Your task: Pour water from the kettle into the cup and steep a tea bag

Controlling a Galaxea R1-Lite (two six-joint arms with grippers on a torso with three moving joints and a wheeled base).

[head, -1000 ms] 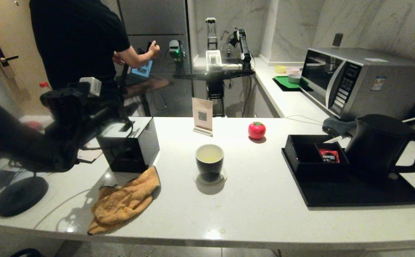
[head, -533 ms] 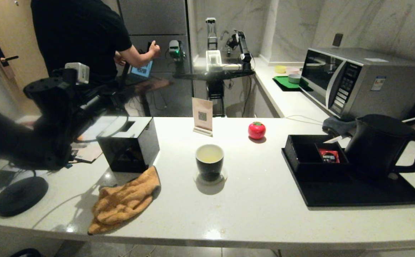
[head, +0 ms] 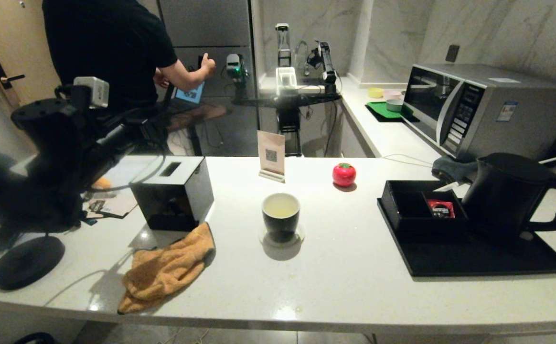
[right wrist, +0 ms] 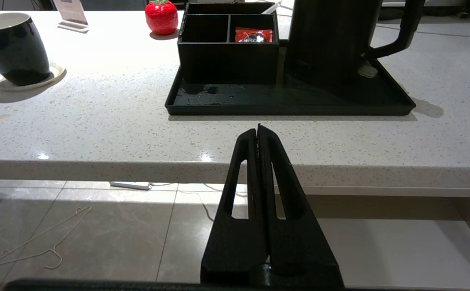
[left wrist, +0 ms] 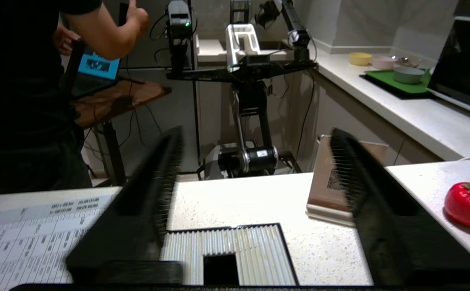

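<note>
The black cup (head: 281, 212) stands on a small coaster mid-counter, holding pale yellowish water (head: 281, 206); it also shows in the right wrist view as the cup (right wrist: 13, 48). No tea bag shows anywhere. At the right, the black kettle (head: 505, 191) stands on a black tray (head: 474, 260). My left arm (head: 53, 157) is raised at the far left. Its left gripper (left wrist: 255, 135) is open and empty above the tissue box top (left wrist: 255, 250). My right gripper (right wrist: 259, 131) is shut and empty, low in front of the counter edge, facing the kettle (right wrist: 328, 36).
A black tissue box (head: 173, 193), an orange cloth (head: 163, 270) and a round black base (head: 27, 262) lie at the left. A sign card (head: 271, 155) and a red tomato-shaped thing (head: 344, 174) stand behind the cup. A red sachet (head: 440, 209) lies in the tray's box. Microwave (head: 478, 107) behind.
My left arm has risen and drawn back to the left, away from the tissue box. The cup, kettle and tray have not moved.
</note>
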